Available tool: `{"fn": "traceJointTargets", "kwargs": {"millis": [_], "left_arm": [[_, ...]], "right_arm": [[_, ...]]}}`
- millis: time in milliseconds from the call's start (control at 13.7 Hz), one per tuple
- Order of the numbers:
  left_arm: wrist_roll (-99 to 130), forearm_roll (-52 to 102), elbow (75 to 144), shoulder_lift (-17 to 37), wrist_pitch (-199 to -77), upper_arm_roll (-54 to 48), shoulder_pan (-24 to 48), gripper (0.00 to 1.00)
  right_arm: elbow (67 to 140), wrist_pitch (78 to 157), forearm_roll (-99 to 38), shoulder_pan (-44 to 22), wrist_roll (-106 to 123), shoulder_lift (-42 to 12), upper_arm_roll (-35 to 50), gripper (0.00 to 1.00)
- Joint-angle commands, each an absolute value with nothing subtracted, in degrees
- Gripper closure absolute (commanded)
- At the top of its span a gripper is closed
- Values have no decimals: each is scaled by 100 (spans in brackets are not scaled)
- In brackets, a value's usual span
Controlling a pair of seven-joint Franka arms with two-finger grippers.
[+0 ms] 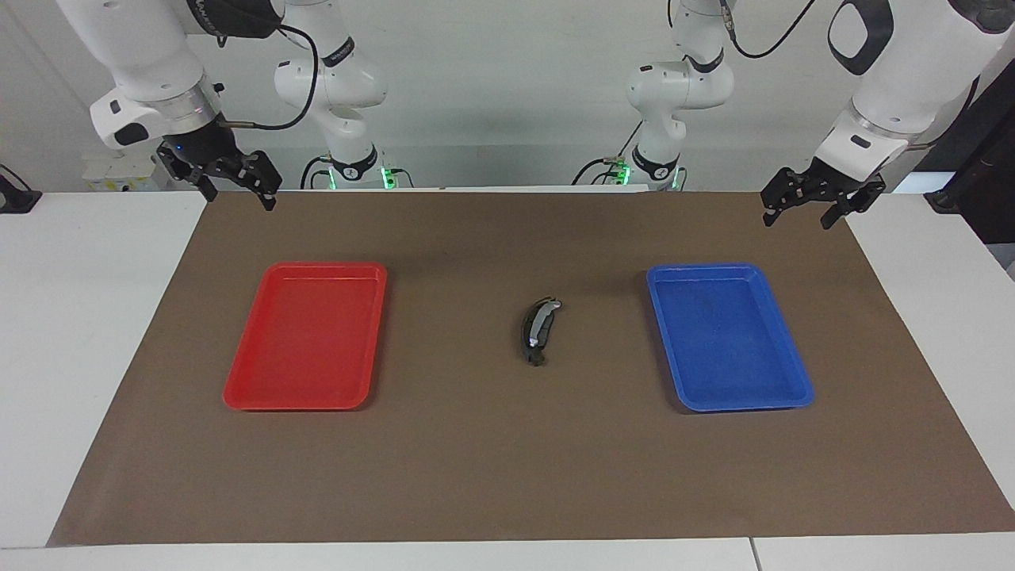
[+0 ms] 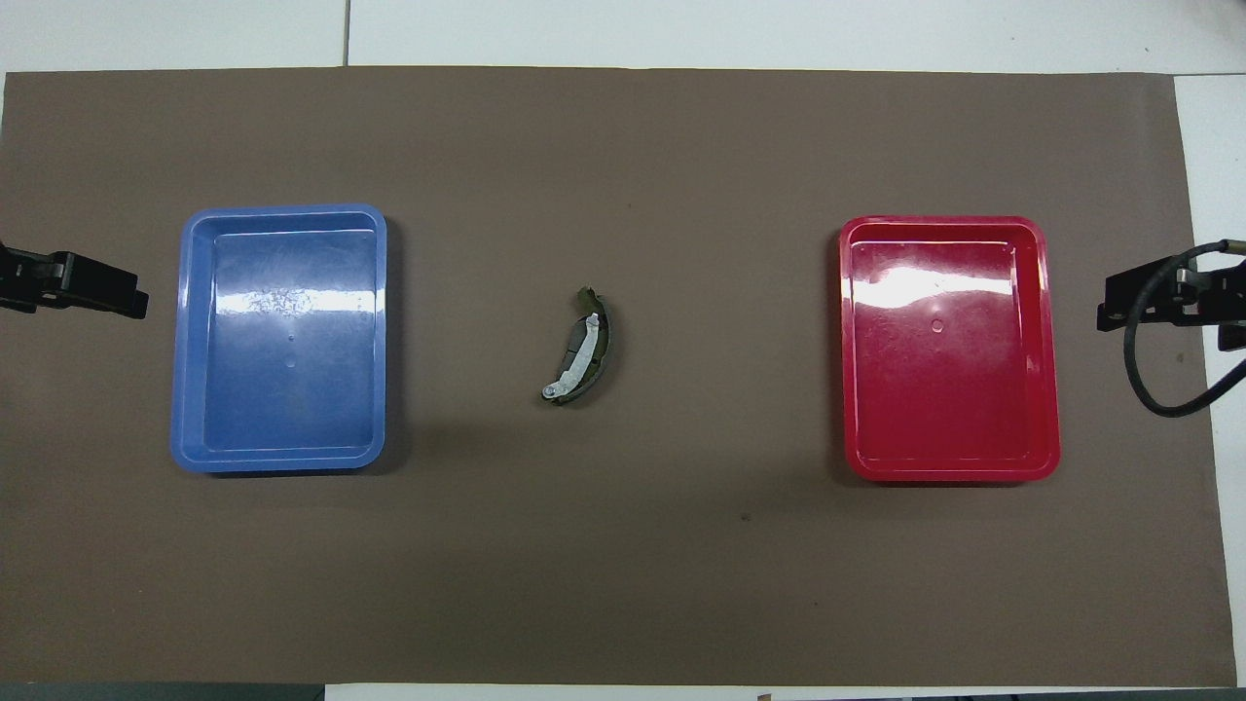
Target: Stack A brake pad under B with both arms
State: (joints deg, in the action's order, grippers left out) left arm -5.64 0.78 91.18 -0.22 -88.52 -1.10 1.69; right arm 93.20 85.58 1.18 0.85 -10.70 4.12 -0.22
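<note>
B (image 1: 538, 327), the long curved black piece with a silver band, lies on the brown mat midway between the two trays; it also shows in the overhead view (image 2: 582, 352). The A brake pad does not show as a separate piece; a dark edge runs under B, and I cannot tell what it is. My left gripper (image 1: 798, 220) hangs open and empty over the mat's edge at the left arm's end, beside the blue tray (image 1: 729, 337). My right gripper (image 1: 241, 198) hangs open and empty over the mat's edge at the right arm's end, beside the red tray (image 1: 308, 335).
The blue tray (image 2: 280, 338) and red tray (image 2: 949, 348) are both empty. The brown mat (image 1: 492, 468) covers most of the white table. A black cable (image 2: 1144, 375) loops off the right gripper (image 2: 1110, 310). The left gripper's tip (image 2: 136, 300) shows beside the blue tray.
</note>
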Motion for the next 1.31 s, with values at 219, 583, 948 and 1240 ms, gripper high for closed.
{"fn": "traceJointTargets", "kwargs": {"millis": [219, 583, 948, 1240], "left_arm": [[-510, 0, 9299, -176, -8930, -149, 105, 1], [-510, 0, 9299, -176, -8930, -149, 105, 1], [-510, 0, 9299, -176, -8930, -149, 105, 1], [-510, 0, 9299, -176, -8930, -149, 105, 1]], "right_arm": [[8947, 8482, 61, 158, -1020, 185, 18, 0], [9009, 8543, 97, 70, -818, 202, 44, 0], [9035, 8525, 62, 70, -852, 228, 62, 0], [9018, 8499, 88, 70, -826, 220, 62, 0]]}}
